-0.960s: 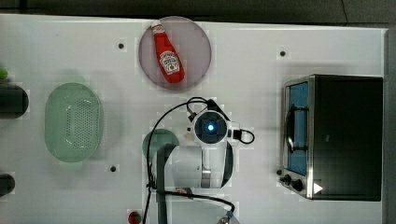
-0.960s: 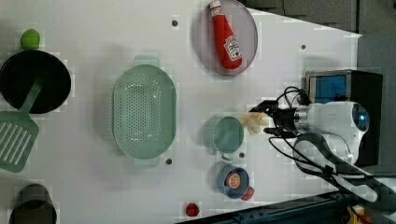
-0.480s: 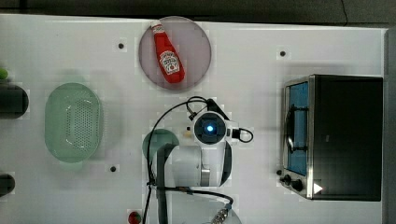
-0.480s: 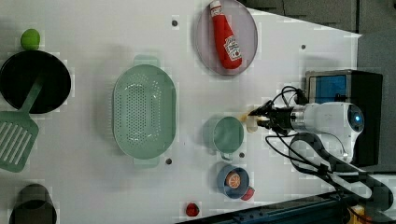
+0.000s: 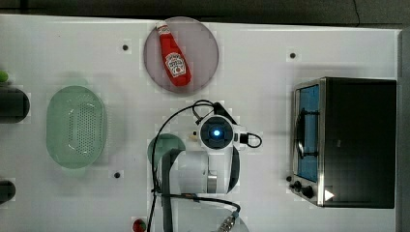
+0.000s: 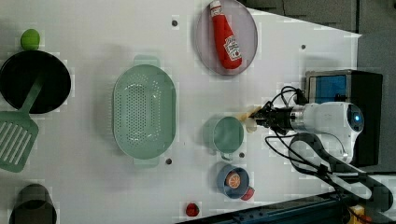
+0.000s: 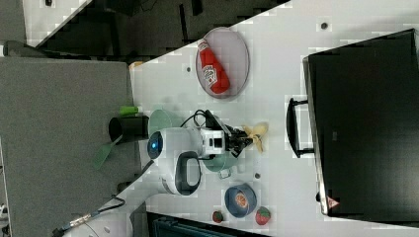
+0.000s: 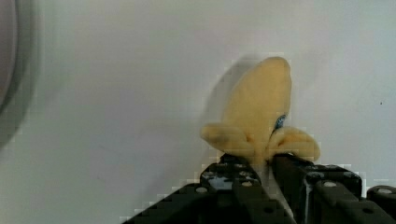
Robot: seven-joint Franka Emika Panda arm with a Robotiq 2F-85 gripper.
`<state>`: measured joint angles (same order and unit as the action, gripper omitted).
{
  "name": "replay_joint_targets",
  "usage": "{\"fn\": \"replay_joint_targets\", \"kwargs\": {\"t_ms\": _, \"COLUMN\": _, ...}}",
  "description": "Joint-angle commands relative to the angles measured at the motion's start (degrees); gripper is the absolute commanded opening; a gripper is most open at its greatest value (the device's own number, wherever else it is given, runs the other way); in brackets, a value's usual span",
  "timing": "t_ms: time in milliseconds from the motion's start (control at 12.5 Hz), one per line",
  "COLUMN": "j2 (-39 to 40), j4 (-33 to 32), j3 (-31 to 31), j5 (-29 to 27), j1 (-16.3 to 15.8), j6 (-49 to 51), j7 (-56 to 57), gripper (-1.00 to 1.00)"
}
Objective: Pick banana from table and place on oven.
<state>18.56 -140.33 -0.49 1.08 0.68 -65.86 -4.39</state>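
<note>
The banana [image 8: 261, 107], pale yellow with peel flaps folded out, lies on the white table [image 5: 270, 58]. My gripper [image 8: 264, 172] is shut on its lower end, a black finger pressing each side. In the left view the banana [image 6: 247, 119] sticks out of the gripper [image 6: 261, 115] beside a teal cup [image 6: 226, 134]. In the right view the banana [image 7: 258, 133] points toward the oven's handle, held by the gripper [image 7: 242, 140]. The oven [image 5: 348, 140], with a black top and blue glass door, stands at the top view's right, apart from the arm.
A ketchup bottle [image 5: 174, 60] lies on a grey plate [image 5: 203, 48] at the back. A green colander [image 5: 76, 126] sits at the top view's left. A blue bowl with an orange slice [image 6: 233, 179], strawberries [image 7: 263, 216], a black pan [image 6: 35, 81] and a spatula [image 6: 16, 135] lie around.
The jaws have closed from wide open onto the banana. The hand has hardly shifted and the banana stays on the table.
</note>
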Motion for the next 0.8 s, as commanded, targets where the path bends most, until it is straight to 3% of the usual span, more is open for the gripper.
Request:
{"fn": "replay_joint_targets", "kwargs": {"t_ms": 80, "j2": -9.49, "j4": 0.46, "j3": -0.25, "j5": -0.64, "j1": 0.55, "j6": 4.62, "j7": -1.16, "gripper": -0.62}}
{"fn": "replay_joint_targets", "kwargs": {"t_ms": 480, "j2": -27.68, "j4": 11.82, "j3": -0.08, "j5": -0.65, "j1": 0.50, "j6": 35.84, "j7": -1.16, "gripper": -0.62}}
{"fn": "replay_joint_targets", "kwargs": {"t_ms": 800, "j2": -31.59, "j4": 25.17, "j3": -1.02, "j5": -0.64, "j1": 0.65, "j6": 53.72, "j7": -1.15, "gripper": -0.62}}
